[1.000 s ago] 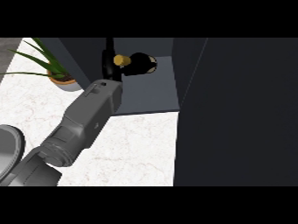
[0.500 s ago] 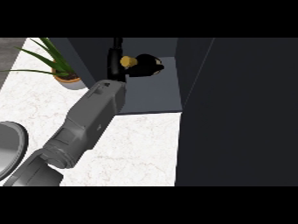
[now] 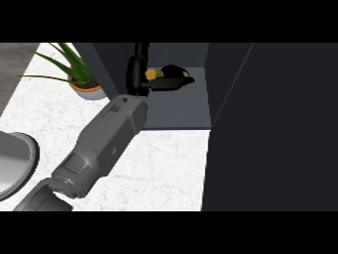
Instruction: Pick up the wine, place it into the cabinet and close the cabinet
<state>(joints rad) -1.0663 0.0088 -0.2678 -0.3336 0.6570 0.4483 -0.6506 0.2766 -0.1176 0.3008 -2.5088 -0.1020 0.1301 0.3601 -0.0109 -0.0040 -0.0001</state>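
My left forearm (image 3: pixel 105 144) rises from the lower left up to the open cabinet (image 3: pixel 175 106). At its end the black left hand (image 3: pixel 173 79) is inside the cabinet's opening, above the grey shelf floor. Its fingers curl round the wine bottle (image 3: pixel 152 74). The small gold neck of the bottle shows between the fingers; its black body shows to the right of them, hard to tell apart from the black hand. The right hand does not show.
A wide dark cabinet door (image 3: pixel 281 129) fills the right side of the view, from the shelf down past the counter's edge. A potted green plant (image 3: pixel 84 84) stands left of the cabinet. The rim of a steel sink (image 3: pixel 18 163) shows at the lower left of the white marble counter (image 3: pixel 164 168).
The hand with the bottle has shifted a little to the right inside the cabinet opening. The plant and the sink have also slid right in the view.
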